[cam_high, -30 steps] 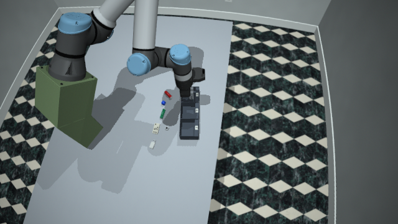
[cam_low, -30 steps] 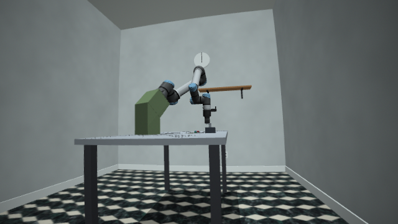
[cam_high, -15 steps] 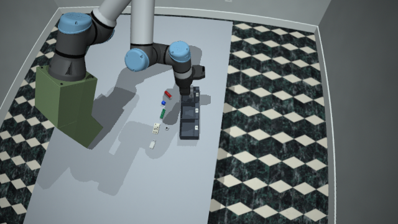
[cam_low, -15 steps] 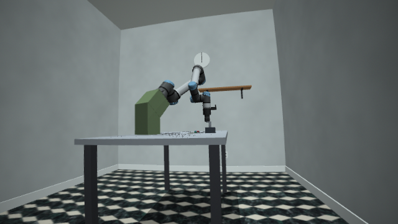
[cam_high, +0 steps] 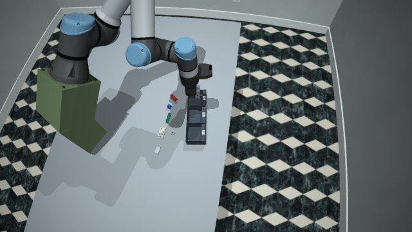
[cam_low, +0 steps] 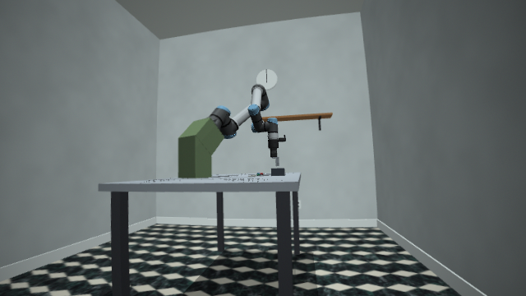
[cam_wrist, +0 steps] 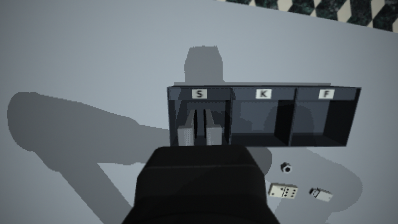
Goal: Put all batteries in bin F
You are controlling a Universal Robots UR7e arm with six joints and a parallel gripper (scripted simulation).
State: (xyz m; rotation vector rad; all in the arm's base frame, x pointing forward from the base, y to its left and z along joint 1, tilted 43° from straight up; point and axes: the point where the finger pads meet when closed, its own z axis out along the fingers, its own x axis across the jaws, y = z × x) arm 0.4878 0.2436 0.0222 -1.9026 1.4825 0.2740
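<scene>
A dark row of three bins (cam_high: 187, 129) (cam_low: 278, 171) stands on the table, marked S (cam_wrist: 199, 93), K (cam_wrist: 263, 93) and F (cam_wrist: 326, 93). The F bin (cam_high: 196, 142) is the one nearest the top camera. My gripper (cam_high: 195, 95) (cam_low: 277, 162) (cam_wrist: 200, 118) hangs over the S bin at the far end. Its fingers are nearly shut with a thin dark gap, and I see nothing between them. A small red cylinder (cam_high: 174, 97) that looks like a battery and a green stick (cam_high: 168, 117) lie on the table left of the bins. The K and F bins look empty in the wrist view.
A blue knob (cam_high: 168, 106), a domino (cam_high: 161, 133) (cam_wrist: 283, 190), a small nut (cam_high: 172, 133) (cam_wrist: 286, 167) and a white block (cam_high: 157, 149) (cam_wrist: 320, 194) lie in the same line left of the bins. The table edge (cam_high: 230, 106) runs close to the right of the bins. The green robot base (cam_high: 67, 103) stands at the left.
</scene>
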